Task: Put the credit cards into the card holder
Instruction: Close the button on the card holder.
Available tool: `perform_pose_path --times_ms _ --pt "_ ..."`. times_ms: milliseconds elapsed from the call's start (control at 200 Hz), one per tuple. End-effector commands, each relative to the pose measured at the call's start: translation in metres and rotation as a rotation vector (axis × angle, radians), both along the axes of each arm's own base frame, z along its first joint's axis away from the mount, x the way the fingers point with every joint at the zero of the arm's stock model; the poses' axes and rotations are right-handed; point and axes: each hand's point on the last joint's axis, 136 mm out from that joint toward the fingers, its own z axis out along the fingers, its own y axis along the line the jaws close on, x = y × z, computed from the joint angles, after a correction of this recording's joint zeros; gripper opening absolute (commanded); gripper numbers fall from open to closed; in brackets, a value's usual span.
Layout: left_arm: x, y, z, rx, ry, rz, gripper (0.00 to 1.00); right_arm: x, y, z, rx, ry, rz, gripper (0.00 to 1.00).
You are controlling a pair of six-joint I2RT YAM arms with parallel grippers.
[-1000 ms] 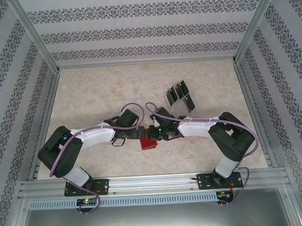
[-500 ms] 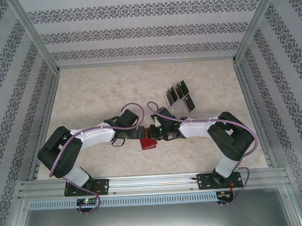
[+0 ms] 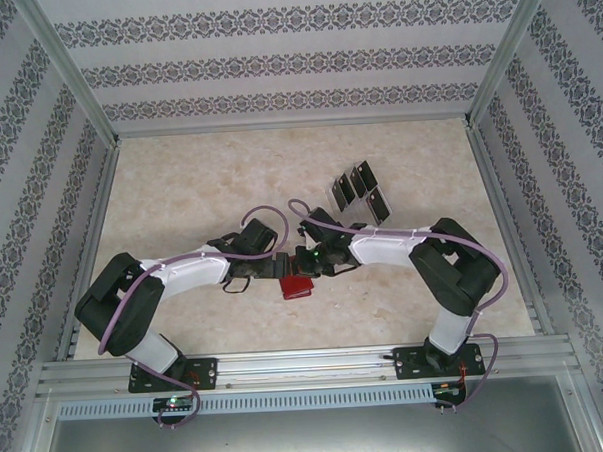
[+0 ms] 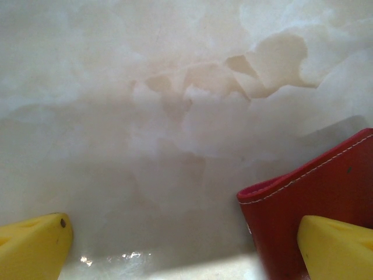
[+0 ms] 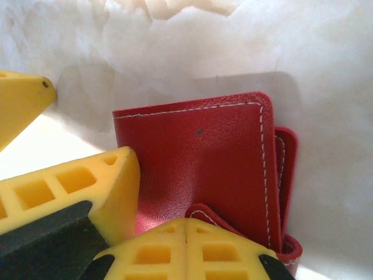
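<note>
The red card holder (image 3: 297, 286) lies on the marble table between the two arms. My right gripper (image 3: 303, 266) (image 5: 186, 233) is shut, its yellow pads pressed together on the holder's red flap (image 5: 217, 214). The holder's closed cover (image 5: 204, 157) fills the middle of the right wrist view. My left gripper (image 3: 280, 266) (image 4: 186, 248) is open, and one of its fingers (image 4: 338, 248) rests over the holder's edge (image 4: 309, 198). Its other finger is over bare table. Several black credit cards (image 3: 355, 192) sit further back on the right, apart from both grippers.
The cards stand in a pale clear tray (image 3: 363, 198) behind the right arm. The left gripper's yellow fingers (image 5: 70, 186) show close beside the right gripper. Aluminium frame rails (image 3: 308, 364) and patterned walls enclose the table.
The right gripper and forearm have shifted slightly left and further back. The card holder and the left arm stay where they were.
</note>
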Motion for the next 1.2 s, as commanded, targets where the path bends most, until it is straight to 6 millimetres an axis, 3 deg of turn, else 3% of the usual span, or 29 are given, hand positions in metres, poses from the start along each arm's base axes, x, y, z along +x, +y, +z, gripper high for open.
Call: perform_pose_path --times_ms 0,215,270,420,610,754,944,1114,1169,1194 --pt "-0.008 -0.006 -0.004 -0.016 0.037 -0.029 1.0 -0.03 -0.077 -0.071 -0.369 0.141 -0.036 0.0" --pt "-0.007 -0.008 -0.003 -0.021 0.029 -0.031 1.0 -0.026 -0.061 -0.054 -0.267 0.112 -0.032 0.0" --pt "-0.007 -0.007 -0.002 -0.021 0.028 -0.03 1.0 -0.022 -0.052 -0.042 -0.212 0.09 -0.028 0.07" --pt "-0.006 -0.007 -0.001 -0.017 0.023 -0.029 1.0 -0.008 -0.023 0.006 -0.049 0.003 -0.014 0.33" --pt "-0.004 -0.006 0.001 -0.012 0.016 -0.025 1.0 0.005 -0.009 0.073 0.082 -0.123 -0.02 0.47" --pt "-0.001 -0.006 0.005 -0.01 0.003 -0.026 1.0 0.005 -0.021 0.099 0.089 -0.177 -0.049 0.51" --pt "0.005 -0.009 0.02 -0.015 -0.035 -0.043 1.0 0.003 -0.048 0.118 0.077 -0.246 -0.11 0.65" --pt "0.02 -0.013 0.062 -0.028 -0.128 -0.053 1.0 0.007 -0.088 0.153 0.088 -0.357 -0.185 0.76" --pt "0.027 -0.01 0.082 -0.021 -0.172 -0.05 1.0 0.011 -0.106 0.169 0.087 -0.411 -0.229 0.82" --pt "0.029 -0.009 0.09 -0.017 -0.19 -0.047 1.0 0.014 -0.115 0.176 0.084 -0.436 -0.252 0.92"
